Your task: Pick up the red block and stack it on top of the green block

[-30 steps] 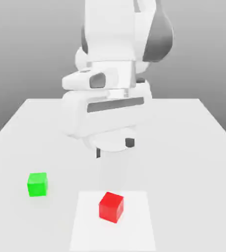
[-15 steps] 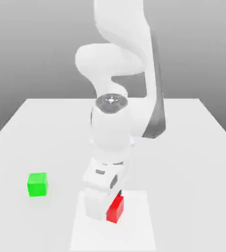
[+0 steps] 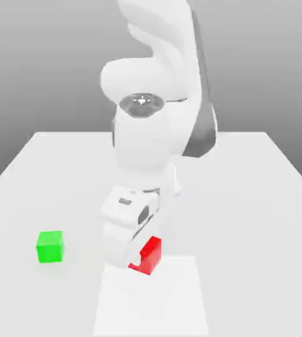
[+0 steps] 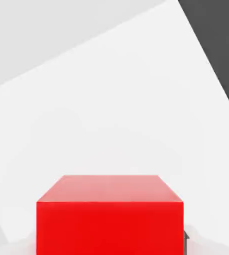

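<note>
My gripper [image 3: 139,253] is shut on the red block [image 3: 149,255], a small bright red cube held a little above the table, with its left part hidden behind the white hand in the exterior view. The hand view looks down past the red block [image 4: 110,219] to the table surface below it. The green block [image 3: 50,247], a cube of the same size, sits on the table toward the exterior view's left, well apart from the hand.
A brighter white square patch [image 3: 179,299] lies on the white table [image 3: 245,197] just under and in front of the held block. The arm's bulky white links [image 3: 150,131] rise behind the hand.
The hand came down over the red block, closed on it, and has since lifted it a short way off the white patch. The green block has stayed put.
</note>
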### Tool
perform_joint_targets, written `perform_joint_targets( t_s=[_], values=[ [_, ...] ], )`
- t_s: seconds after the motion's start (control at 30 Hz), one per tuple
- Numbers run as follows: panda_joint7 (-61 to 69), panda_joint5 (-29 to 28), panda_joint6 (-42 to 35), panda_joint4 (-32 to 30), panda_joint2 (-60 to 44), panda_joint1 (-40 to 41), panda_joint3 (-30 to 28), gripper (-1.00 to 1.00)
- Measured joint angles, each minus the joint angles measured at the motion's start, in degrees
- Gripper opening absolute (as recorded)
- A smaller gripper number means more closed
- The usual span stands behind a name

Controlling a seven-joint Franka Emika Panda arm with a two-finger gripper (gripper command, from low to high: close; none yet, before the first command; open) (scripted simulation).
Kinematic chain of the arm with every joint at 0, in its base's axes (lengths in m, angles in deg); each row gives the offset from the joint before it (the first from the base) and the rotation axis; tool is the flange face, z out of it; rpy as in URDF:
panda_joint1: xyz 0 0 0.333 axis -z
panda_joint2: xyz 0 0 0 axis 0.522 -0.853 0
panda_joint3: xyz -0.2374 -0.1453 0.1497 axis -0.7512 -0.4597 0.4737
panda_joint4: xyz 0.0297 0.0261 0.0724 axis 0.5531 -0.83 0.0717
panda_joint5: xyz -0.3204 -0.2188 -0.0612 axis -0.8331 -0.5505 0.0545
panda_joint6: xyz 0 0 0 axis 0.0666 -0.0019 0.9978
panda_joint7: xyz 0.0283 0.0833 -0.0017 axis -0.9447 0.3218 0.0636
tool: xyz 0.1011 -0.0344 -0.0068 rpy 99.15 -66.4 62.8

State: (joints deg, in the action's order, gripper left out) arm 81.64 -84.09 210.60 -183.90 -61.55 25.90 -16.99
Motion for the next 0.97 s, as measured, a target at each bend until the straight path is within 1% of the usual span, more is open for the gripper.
perform_joint_targets(
  t_s=[0.63,0.73,0.8,0.87,0.9,0.97],
  values=[
    [-48.1,-7.7,-5.4,-4.0,9.9,23.3,-9.2,-1.0],
    [-47.9,-4.9,-1.3,-4.0,5.7,23.1,-10.1,-1.0],
    [-45.4,-0.9,2.4,-3.9,1.7,22.2,-9.9,-1.0],
    [-41.7,4.3,6.2,-3.7,-2.6,22.8,-8.0,-1.0],
    [-40.4,6.2,7.5,-3.6,-4.1,23.3,-7.2,1.0],
    [-40.4,6.2,7.5,-3.6,-4.1,23.3,-7.2,1.0]
  ],
)
